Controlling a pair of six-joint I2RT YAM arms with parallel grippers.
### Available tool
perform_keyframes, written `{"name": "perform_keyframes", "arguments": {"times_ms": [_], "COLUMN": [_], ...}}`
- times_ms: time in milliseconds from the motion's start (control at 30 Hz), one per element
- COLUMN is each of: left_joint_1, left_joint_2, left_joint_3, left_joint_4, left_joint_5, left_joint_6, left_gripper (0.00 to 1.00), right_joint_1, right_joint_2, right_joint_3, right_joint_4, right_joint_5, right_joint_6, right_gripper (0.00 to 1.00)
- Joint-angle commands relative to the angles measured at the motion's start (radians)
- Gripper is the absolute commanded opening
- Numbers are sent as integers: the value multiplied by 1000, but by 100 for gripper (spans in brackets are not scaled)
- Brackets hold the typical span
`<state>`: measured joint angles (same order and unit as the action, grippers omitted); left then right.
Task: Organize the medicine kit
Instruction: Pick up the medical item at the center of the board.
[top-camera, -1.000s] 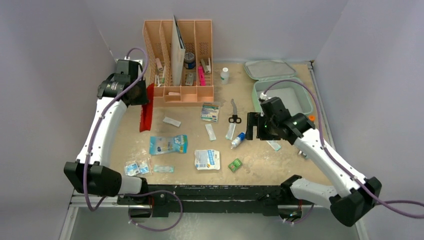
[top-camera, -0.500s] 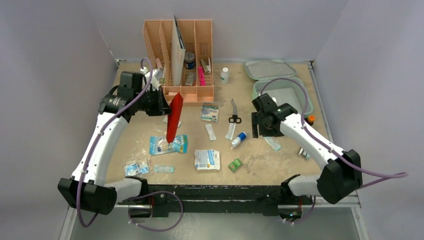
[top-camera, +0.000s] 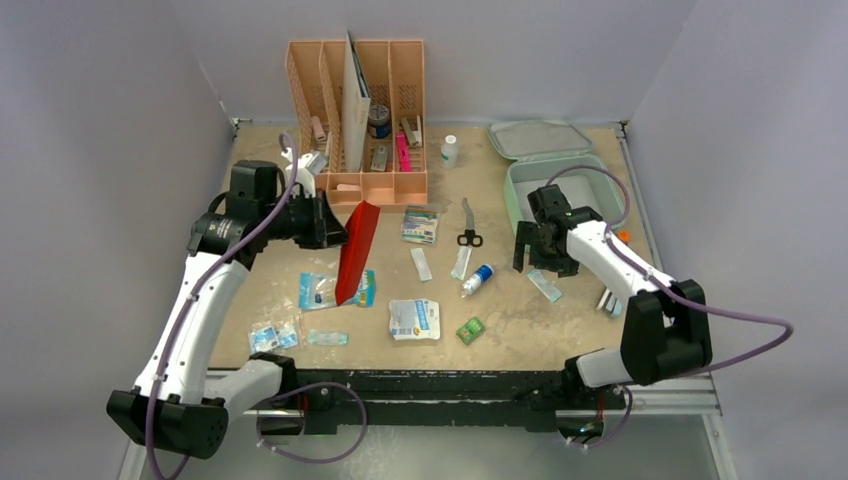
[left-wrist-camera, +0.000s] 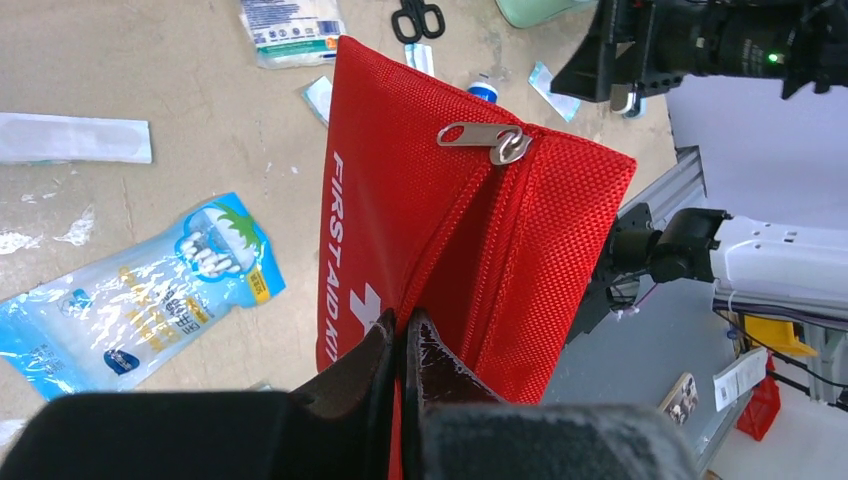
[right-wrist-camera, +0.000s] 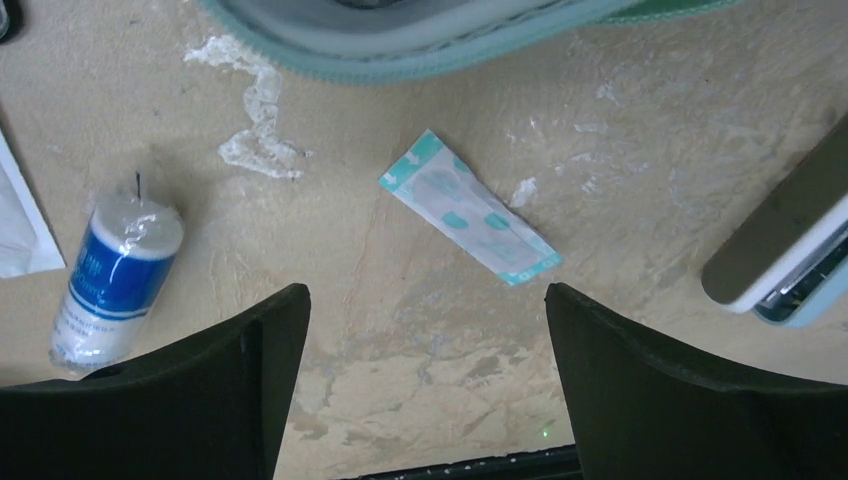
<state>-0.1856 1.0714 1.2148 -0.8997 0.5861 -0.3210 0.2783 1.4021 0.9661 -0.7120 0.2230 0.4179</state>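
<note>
The medicine kit (top-camera: 578, 192), a mint-green case, lies open at the back right with its lid (top-camera: 540, 138) flat behind it; its rim (right-wrist-camera: 420, 55) shows at the top of the right wrist view. My right gripper (top-camera: 538, 260) (right-wrist-camera: 425, 295) hangs open just in front of the case, above a teal-printed plaster strip (right-wrist-camera: 470, 208), with nothing between its fingers. My left gripper (top-camera: 335, 222) (left-wrist-camera: 403, 325) is shut on a seam of a red first-aid pouch (top-camera: 357, 250) (left-wrist-camera: 450, 220), which hangs above the table left of centre.
A peach slotted organizer (top-camera: 360, 120) stands at the back. Scissors (top-camera: 468, 225), a blue-and-white bottle (top-camera: 477, 279) (right-wrist-camera: 115, 275), a white bottle (top-camera: 450, 150), a blue packet (top-camera: 337, 288), a white pack (top-camera: 414, 318) and small sachets lie scattered. A grey flat object (right-wrist-camera: 780, 250) lies right of the strip.
My left arm has carried the red pouch from the left edge toward the table's middle. My right arm has swung right, toward the case, and now hangs over the plaster strip.
</note>
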Motion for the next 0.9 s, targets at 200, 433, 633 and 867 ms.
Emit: {"name": "perform_keyframes", "arguments": {"times_ms": [200,433,633,867], "left_joint_1": [-3,-3,-3,-3], "left_joint_2": [-59,-71,-82,-102], "left_joint_3": [10,79,75,79], "left_joint_4": [4,-47,-45,-49], "left_joint_5": [24,-60,-105,-126], "left_joint_6": [15,49,65,77], "left_gripper": [0,0,0,0], "right_joint_1": [-81,-99,-99,-100], "right_joint_2": [63,122,154,190], "right_joint_3": [-56,-62,-49,-63], "right_joint_4": [131,154,138,146], "right_joint_5": [-125,-148,-147,-204], "right_joint_6": [-23,-27,-16,27], "right_gripper": [91,91,91,90]}}
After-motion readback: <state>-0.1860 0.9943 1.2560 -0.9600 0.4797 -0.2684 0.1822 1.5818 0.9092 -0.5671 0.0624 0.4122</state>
